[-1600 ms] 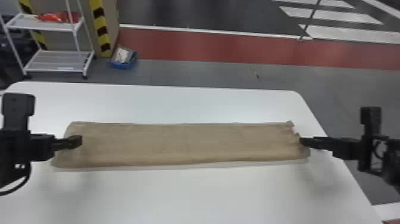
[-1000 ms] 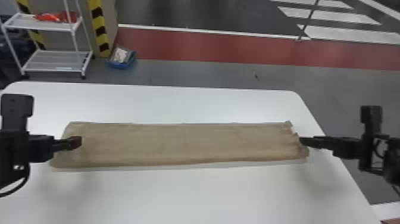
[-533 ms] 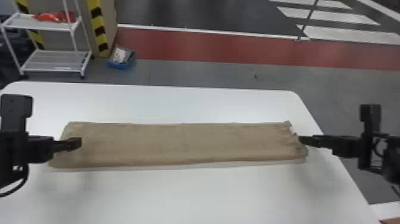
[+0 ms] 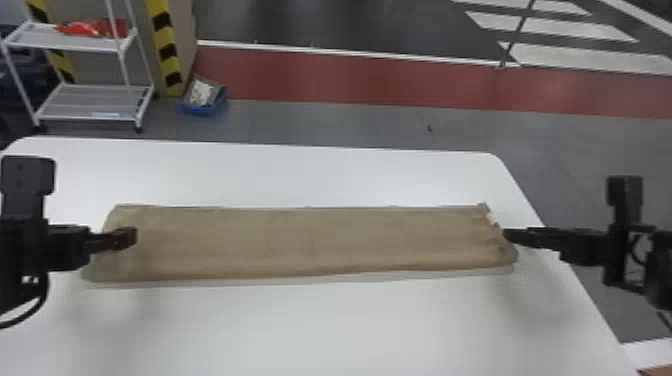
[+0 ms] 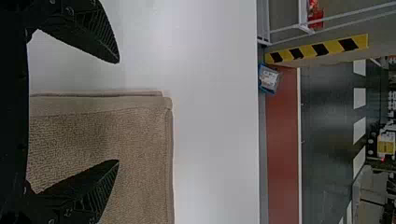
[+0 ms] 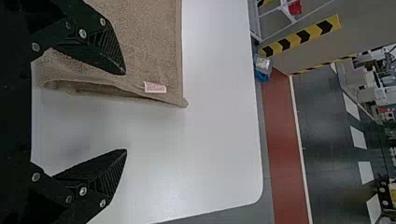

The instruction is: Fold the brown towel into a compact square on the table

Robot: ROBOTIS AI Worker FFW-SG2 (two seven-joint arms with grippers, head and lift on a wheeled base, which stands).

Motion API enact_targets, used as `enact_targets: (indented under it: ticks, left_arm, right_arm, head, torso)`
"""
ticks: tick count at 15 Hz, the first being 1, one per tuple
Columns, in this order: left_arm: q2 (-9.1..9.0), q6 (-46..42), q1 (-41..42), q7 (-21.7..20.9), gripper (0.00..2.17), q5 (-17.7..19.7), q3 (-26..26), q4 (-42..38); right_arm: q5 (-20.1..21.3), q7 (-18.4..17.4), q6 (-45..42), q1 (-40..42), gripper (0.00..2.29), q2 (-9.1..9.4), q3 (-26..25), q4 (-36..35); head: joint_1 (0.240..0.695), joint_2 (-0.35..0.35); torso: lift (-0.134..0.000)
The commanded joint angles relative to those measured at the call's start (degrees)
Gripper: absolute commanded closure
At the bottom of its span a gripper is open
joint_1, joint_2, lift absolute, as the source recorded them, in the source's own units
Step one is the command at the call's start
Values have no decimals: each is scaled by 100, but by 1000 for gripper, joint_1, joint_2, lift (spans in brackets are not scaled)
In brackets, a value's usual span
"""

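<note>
Pretty much nothing's budged since last frame tbh. Brown towel (image 4: pixel 310 240) lying in long strip, counter (image 4: pixel 320 330) showing past both long edges. Left gripper (image 4: pixel 129 237) spread open at left end, right gripper (image 4: pixel 506 235) same at right.

Between the black left and right jaws, the towel (image 4: pixel 300 240) is plain brown, the worktop (image 4: pixel 300 330) white. The tag (image 6: pixel 154 87) near the right jaws is white and pink, the floor strip (image 4: pixel 350 77) beyond red.
</note>
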Motion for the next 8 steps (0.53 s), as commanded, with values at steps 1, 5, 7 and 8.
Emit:
enact_targets:
  ticks: [1,5,7,8]
  left_arm:
    - [0,-23,19,-8,154,-13,-1,0]
    - [0,-5,37,-79,272,-31,-71,53]
    - [0,30,37,-123,356,-57,-89,62]
    - [0,65,37,-140,356,-57,-80,62]
  right_arm:
    - [-8,0,0,37,340,12,-20,-53]
    - [-26,0,0,72,340,12,-55,-79]
    - [-26,0,0,90,340,12,-64,-88]
    - [-26,0,0,98,343,21,-73,-88]
  head:
    - [695,-165]
    - [695,-167]
    - [695,-171]
    - [695,-173]
  torso:
    - [-124]
    - [-124]
    - [-124]
    - [-124]
